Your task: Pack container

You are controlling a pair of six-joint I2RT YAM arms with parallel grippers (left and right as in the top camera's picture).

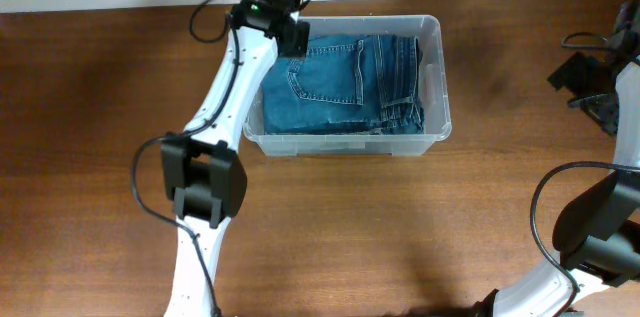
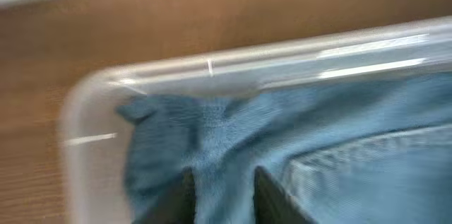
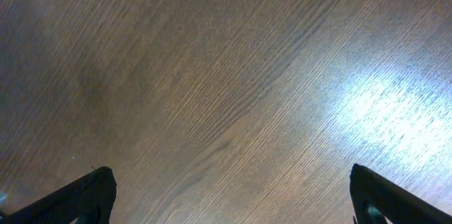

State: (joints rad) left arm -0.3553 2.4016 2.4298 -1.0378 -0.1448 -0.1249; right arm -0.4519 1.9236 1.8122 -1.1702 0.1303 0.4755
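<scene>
Your left hand (image 2: pixel 223 185), narrowly parted, is above jeans (image 2: pixel 339 139) in the container (image 2: pixel 282 61), grip unclear; right hand (image 3: pixel 229 185) gapes empty above table (image 3: pixel 212 75).

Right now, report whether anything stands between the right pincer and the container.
Nothing visible does. The right pincer hangs open over bare table, to the container's right, with only wood between them. Folded jeans fill the container, and the left pincer is up above its far left corner.
</scene>
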